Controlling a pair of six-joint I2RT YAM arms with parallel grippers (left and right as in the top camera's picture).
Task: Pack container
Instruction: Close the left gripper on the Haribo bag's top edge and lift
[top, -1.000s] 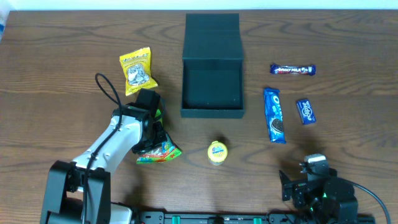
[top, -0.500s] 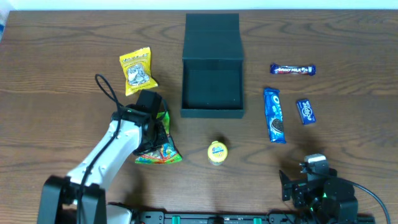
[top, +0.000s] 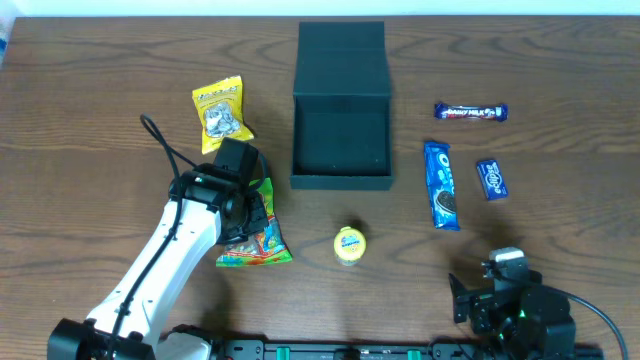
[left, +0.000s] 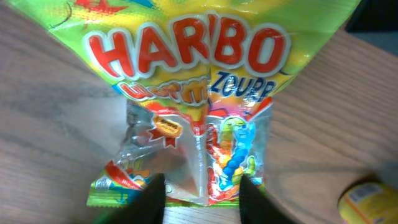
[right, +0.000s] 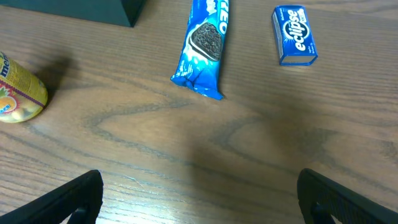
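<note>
The container (top: 340, 181) is a dark teal-black square box, open, with its flap lid (top: 341, 60) laid back at the far middle of the table. A Haribo gummy bag (top: 262, 245) lies flat to its front left. My left gripper (top: 248, 212) hovers low over the bag. In the left wrist view the bag (left: 199, 74) fills the frame and my open fingers (left: 200, 199) straddle its lower seam. My right gripper (top: 500, 275) is open and empty near the front right edge, and it is wide open over bare wood in its wrist view (right: 199, 199).
A yellow snack packet (top: 220, 113) lies left of the box. A small yellow round tub (top: 349, 244) sits in front of it. An Oreo pack (top: 441, 185), a blue Eclipse pack (top: 491, 179) and a dark chocolate bar (top: 470, 112) lie to the right.
My left arm has reached a little farther from the front edge over the Haribo bag, and the bag has shifted slightly. The right arm has not moved.
</note>
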